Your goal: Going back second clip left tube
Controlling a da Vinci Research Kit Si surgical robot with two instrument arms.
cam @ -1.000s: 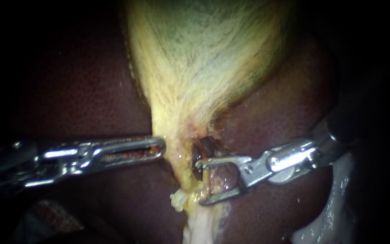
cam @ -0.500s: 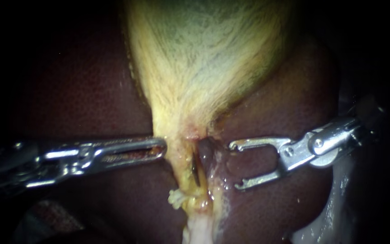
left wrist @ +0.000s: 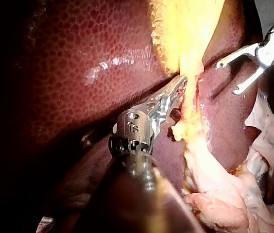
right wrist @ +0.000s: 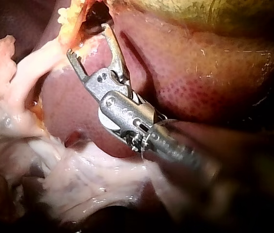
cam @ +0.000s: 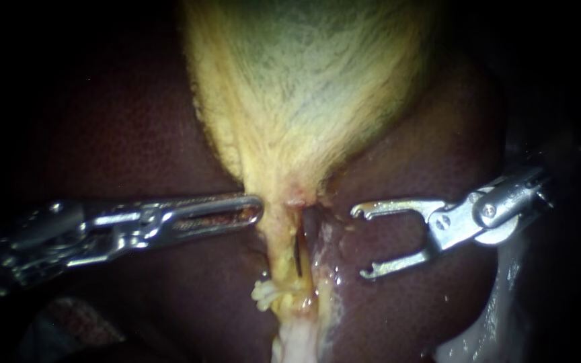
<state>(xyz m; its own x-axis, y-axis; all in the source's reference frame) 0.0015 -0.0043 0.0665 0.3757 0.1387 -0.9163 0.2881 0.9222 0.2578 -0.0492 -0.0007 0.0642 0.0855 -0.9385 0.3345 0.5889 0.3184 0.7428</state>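
The yellow-green gallbladder [cam: 304, 87] narrows to a neck, and a yellowish tube [cam: 282, 259] runs down from it. A thin dark gap runs along that tube. My right instrument [cam: 362, 242] stands to the right of the tube, apart from it, jaws open and empty. It also shows in the right wrist view [right wrist: 89, 41] and the left wrist view [left wrist: 228, 76]. My left instrument [cam: 258, 208] lies level from the left, jaws shut, its tip against the neck's left edge. In the left wrist view [left wrist: 178, 90] it lies alongside the yellow tissue.
Dark red liver [cam: 136, 134] surrounds the gallbladder on both sides. A small yellow fatty nub [cam: 263, 294] hangs left of the tube below the gap. Pale whitish tissue [cam: 479, 336] lies at the lower right, and more of it [right wrist: 78, 179] spreads beside my right instrument's shaft.
My right instrument has drawn back to the right from the tube with open jaws. My left instrument has slid right and slightly up, shifting the neck rightward.
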